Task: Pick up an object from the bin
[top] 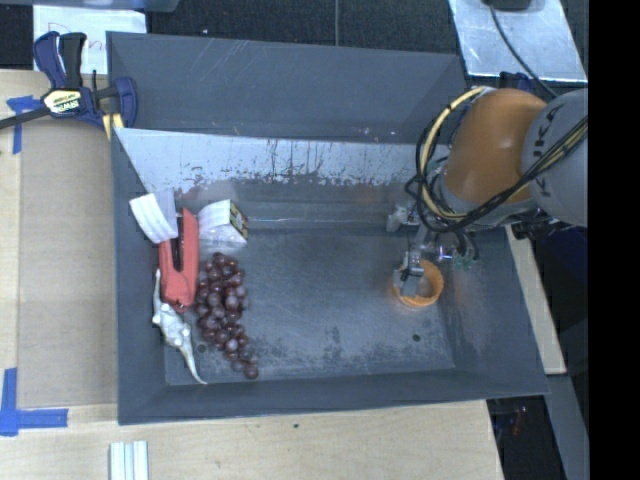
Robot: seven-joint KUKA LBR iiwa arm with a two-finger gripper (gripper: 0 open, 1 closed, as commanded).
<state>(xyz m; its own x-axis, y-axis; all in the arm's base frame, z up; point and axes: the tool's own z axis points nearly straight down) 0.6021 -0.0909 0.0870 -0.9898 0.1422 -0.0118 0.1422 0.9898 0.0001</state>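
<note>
Orange ring (421,298) lies on the floor of the bin (300,98) near its right wall, well apart from the grapes (220,313) heaped at the left; the gripper (413,268) hangs just over it, though I cannot tell whether it is spread or closed; best to descend straight, straddling the ring's rim; open floor leftward, but the right wall is close.

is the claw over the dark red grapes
No, the claw is over an orange ring on the right, while the dark red grapes lie apart on the left.
</note>
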